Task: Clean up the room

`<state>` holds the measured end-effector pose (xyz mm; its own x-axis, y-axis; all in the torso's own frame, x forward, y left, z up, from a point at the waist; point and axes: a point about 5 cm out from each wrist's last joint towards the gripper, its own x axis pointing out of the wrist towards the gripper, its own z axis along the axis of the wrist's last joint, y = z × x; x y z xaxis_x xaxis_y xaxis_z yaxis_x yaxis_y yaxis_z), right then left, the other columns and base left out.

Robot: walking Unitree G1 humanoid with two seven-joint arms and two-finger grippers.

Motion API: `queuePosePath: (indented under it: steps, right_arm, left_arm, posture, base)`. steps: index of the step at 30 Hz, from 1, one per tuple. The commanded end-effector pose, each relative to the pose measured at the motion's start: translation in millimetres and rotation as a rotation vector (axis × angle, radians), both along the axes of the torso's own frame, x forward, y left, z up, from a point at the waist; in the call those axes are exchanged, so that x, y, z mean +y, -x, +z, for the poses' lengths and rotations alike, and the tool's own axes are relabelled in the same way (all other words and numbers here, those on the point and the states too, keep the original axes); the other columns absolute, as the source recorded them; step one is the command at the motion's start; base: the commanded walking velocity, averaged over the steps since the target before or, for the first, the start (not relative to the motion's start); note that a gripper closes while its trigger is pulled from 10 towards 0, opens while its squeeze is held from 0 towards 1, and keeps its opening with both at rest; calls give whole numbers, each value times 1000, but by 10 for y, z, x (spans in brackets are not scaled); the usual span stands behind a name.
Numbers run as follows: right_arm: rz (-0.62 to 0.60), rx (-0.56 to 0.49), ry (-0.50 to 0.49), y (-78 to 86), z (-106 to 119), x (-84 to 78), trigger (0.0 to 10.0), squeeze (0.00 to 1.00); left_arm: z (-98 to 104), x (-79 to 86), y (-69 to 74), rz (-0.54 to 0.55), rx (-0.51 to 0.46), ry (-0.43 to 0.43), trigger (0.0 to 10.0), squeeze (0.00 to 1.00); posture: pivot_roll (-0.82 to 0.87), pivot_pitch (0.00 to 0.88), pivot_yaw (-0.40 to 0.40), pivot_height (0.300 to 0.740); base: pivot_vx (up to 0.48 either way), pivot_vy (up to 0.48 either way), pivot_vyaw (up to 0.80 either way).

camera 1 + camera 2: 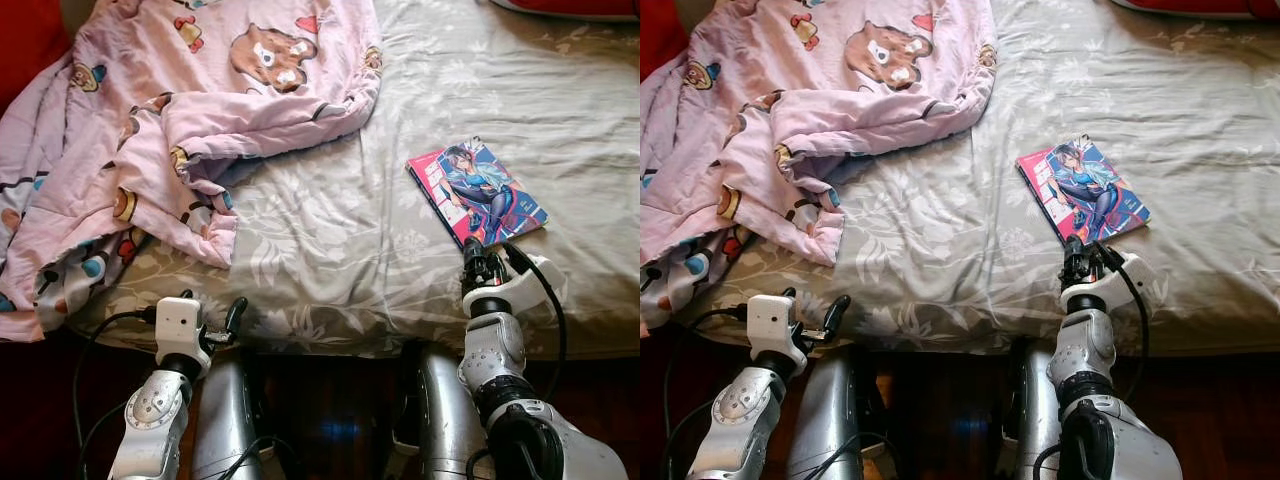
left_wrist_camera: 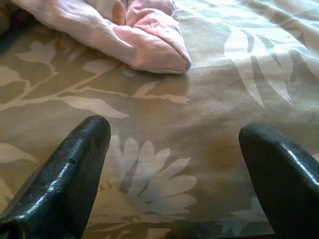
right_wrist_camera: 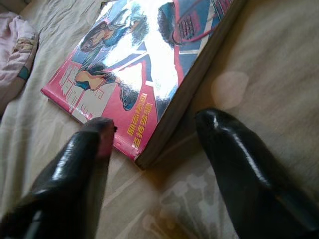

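Bed [image 1: 330, 270] w/ grey leaf-print sheet lies before us; glossy comic book [image 1: 476, 192] rests flat on sheet, right of centre, cover up, pink border facing left; our right gripper [image 1: 482, 262] sits at book's near corner, fingers parted approx. a book-corner's width; in right wrist view one finger [image 3: 94, 142] lies over the pink cover edge, the other on the sheet just beside the page edge; nothing clamped yet; pink cartoon-bear blanket [image 1: 190, 110] lies bunched across bed's left side, one folded edge draped toward the near rim, well apart from book; our left gripper [image 1: 215, 325] hovers at bed's near edge below blanket, fingers wide apart, empty; left wrist view shows sheet between fingertips [image 2: 75, 164], blanket fold [image 2: 144, 45] near.
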<state>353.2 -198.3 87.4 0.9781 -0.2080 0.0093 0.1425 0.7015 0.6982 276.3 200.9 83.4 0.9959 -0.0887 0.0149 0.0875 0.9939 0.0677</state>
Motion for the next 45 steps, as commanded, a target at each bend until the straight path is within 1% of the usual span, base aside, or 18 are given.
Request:
queuePosePath:
  steps: [1,5,8,10,11,14,16,20,21,24,26,30,35,39,40,41,43,45]
  right_arm:
    - [3,81,-88,78,-192,41,10000,0]
    - [5,82,-136,74,-202,38,10000,0]
    - [9,75,-191,56,-190,31,10000,0]
    - [16,77,-263,41,-194,40,10000,0]
    - [18,80,-278,38,-195,42,10000,0]
    - [44,106,-336,31,-225,106,10000,0]
    - [64,133,-341,35,-253,163,10000,0]
    - [74,127,-380,12,-233,199,10000,0]
    - [85,121,-405,-25,-188,216,10000,0]
    - [127,135,-383,-70,-137,272,10000,0]
    - [176,148,-342,-109,-90,347,10000,0]
    - [204,133,-327,-143,-35,392,10000,0]
    - [214,109,-336,-180,29,403,10000,0]
    - [187,101,-328,-194,58,361,10000,0]
    - [174,100,-329,-195,62,340,6863,0]
    - [154,91,-349,-194,65,308,0,0]
    - [116,69,-387,-191,75,240,0,0]
    - [111,64,-388,-191,78,219,0,0]
  left_arm:
    - [-83,44,70,10,49,-12,10000,0]
    - [-80,53,78,12,52,-15,10000,0]
    - [-66,58,76,13,54,-18,10000,0]
    - [-59,57,80,11,54,-20,10000,0]
    - [-57,57,81,11,55,-20,10000,0]
    - [-55,63,87,9,57,-25,10000,0]
    - [-57,69,94,12,59,-27,10000,0]
    - [-55,80,102,16,62,-29,10000,0]
    - [-51,87,108,17,62,-31,10000,0]
    - [-51,94,108,18,62,-32,10000,0]
    - [-51,93,108,19,62,-33,10000,0]
    - [-51,91,108,20,63,-31,10000,0]
    - [-52,86,107,18,65,-33,10000,0]
    - [-56,82,104,17,66,-34,10000,0]
    - [-58,78,99,17,67,-34,10000,0]
    - [-59,75,97,17,67,-34,10000,0]
    - [-65,68,95,15,67,-34,10000,0]
    - [-69,62,92,14,67,-35,10000,0]
  posture:
    - [197,338,43,504]
    - [200,338,44,504]
    - [204,339,45,504]
    - [207,338,45,504]
    - [207,338,45,504]
    - [209,337,45,504]
    - [220,337,44,504]
    - [220,337,44,504]
    - [225,336,44,504]
    - [225,332,43,504]
    - [226,329,41,504]
    - [228,330,40,504]
    - [227,329,41,504]
    - [227,324,39,504]
    - [227,324,39,504]
    - [227,323,39,504]
    - [225,322,38,504]
    - [223,321,38,504]
  base:
    - [0,0,0]
    - [0,0,0]
    - [0,0,0]
    - [0,0,0]
    - [0,0,0]
    - [0,0,0]
    - [0,0,0]
    - [0,0,0]
    - [0,0,0]
    - [0,0,0]
    - [0,0,0]
    - [0,0,0]
    - [0,0,0]
    - [0,0,0]
    - [0,0,0]
    - [0,0,0]
    - [0,0,0]
    - [0,0,0]
